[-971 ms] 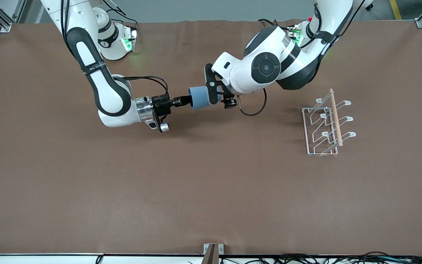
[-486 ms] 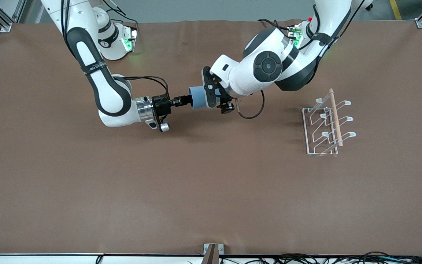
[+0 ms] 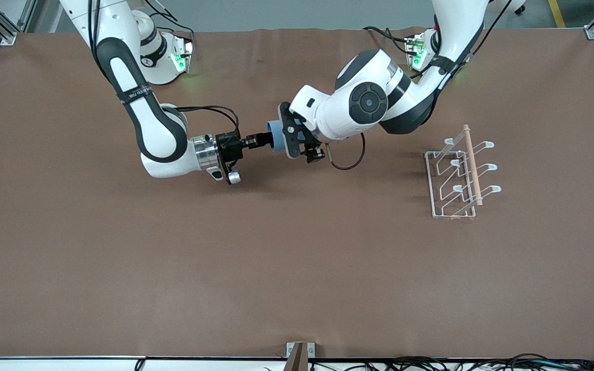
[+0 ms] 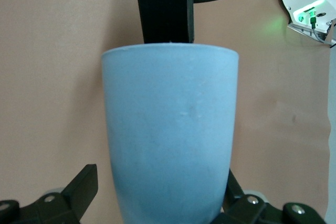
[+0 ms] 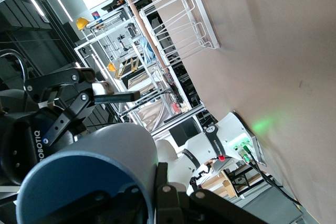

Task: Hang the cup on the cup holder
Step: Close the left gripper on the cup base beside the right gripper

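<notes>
Brown table (image 3: 297, 268); right gripper (image 3: 262, 139) clenches cup (image 3: 275, 139), left gripper (image 3: 297, 140) released, apparently around it.

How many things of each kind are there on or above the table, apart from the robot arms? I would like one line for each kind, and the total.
Cup, light blue, held in the air between the two grippers: 1
Cup holder, white wire with a wooden rod, standing toward the left arm's end of the table: 1
Total: 2
</notes>
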Controlling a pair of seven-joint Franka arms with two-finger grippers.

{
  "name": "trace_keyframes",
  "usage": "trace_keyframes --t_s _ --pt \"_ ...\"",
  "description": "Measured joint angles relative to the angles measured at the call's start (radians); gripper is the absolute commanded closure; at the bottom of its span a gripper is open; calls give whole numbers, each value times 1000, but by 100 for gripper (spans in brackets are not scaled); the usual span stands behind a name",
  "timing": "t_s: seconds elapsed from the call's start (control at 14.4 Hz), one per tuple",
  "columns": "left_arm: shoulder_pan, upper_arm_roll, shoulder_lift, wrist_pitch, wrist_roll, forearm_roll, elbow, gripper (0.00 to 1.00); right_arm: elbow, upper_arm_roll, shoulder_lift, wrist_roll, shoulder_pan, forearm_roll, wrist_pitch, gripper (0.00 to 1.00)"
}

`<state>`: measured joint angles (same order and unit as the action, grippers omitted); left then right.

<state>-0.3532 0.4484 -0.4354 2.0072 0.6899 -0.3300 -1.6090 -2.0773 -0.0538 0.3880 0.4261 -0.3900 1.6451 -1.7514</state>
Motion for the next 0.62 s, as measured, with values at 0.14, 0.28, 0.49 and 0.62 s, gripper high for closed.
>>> trace_keyframes --t_s 0.14,0.28,0.49,0.62 --pt "-3 6 -7 19 -1 -12 0 0 0 0 0 0 0 0 2 98" --pt "-9 7 -11 37 -2 -15 2 0 -1 -1 0 0 0 0 2 98" --pt "-11 8 -12 39 -2 -15 6 16 0 -1 0 0 -1 0 3 98" --pt "-11 10 -11 39 -2 -15 12 41 0 0 0 0 -1 1 2 98"
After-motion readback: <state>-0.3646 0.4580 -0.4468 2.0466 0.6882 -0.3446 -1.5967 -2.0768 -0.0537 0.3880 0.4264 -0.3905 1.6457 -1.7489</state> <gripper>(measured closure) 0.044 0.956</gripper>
